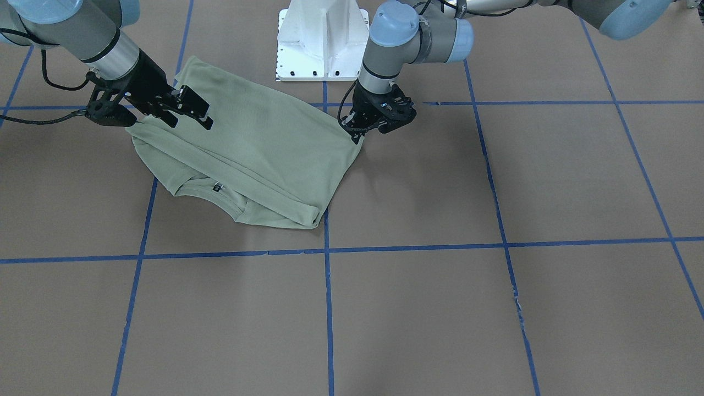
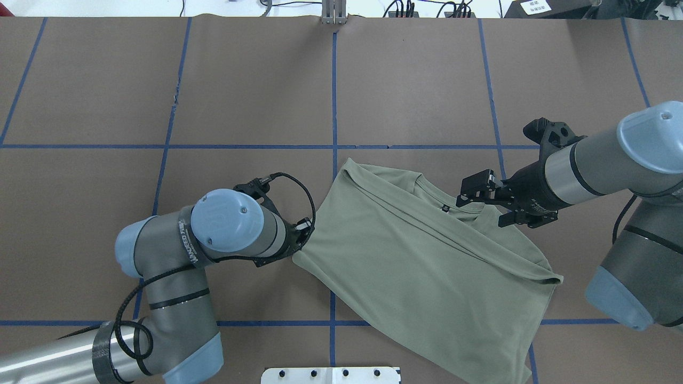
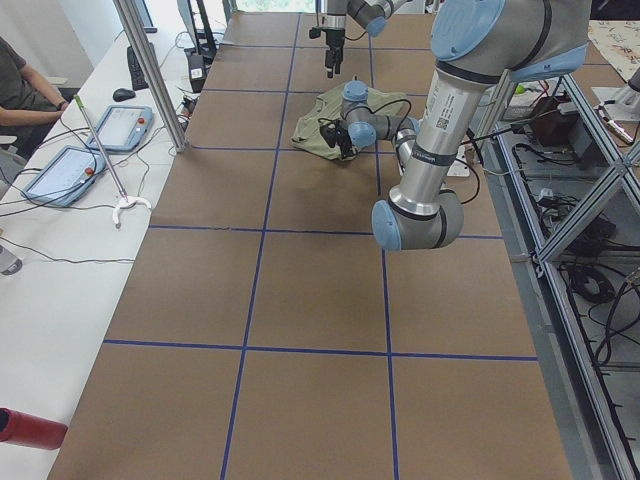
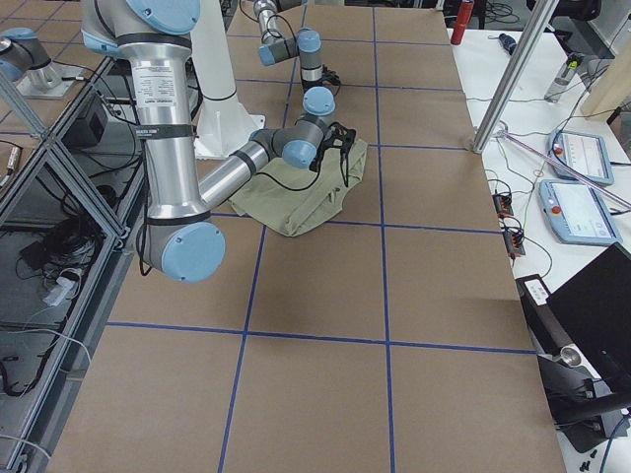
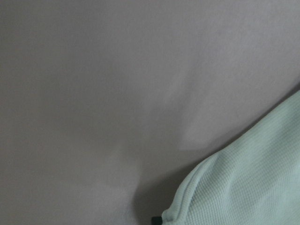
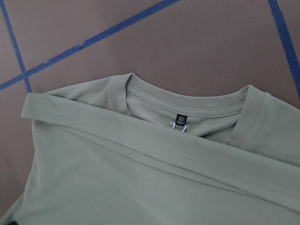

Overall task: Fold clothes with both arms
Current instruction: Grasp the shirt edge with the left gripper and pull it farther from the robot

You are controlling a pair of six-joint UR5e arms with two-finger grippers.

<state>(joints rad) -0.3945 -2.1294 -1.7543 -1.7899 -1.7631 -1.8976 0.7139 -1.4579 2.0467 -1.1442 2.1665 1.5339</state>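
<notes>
The pale green shirt lies partly folded on the brown table, its neck and dark label facing away from the robot. A folded band crosses it just below the neck. My left gripper is down at the shirt's side corner and shut on that edge; the left wrist view shows only the raised cloth corner over the table. My right gripper hovers open over the shoulder beside the neck, with nothing between its fingers.
The white pedestal base stands just behind the shirt. Blue tape lines grid the table. A side desk with tablets and a seated person runs along the far side.
</notes>
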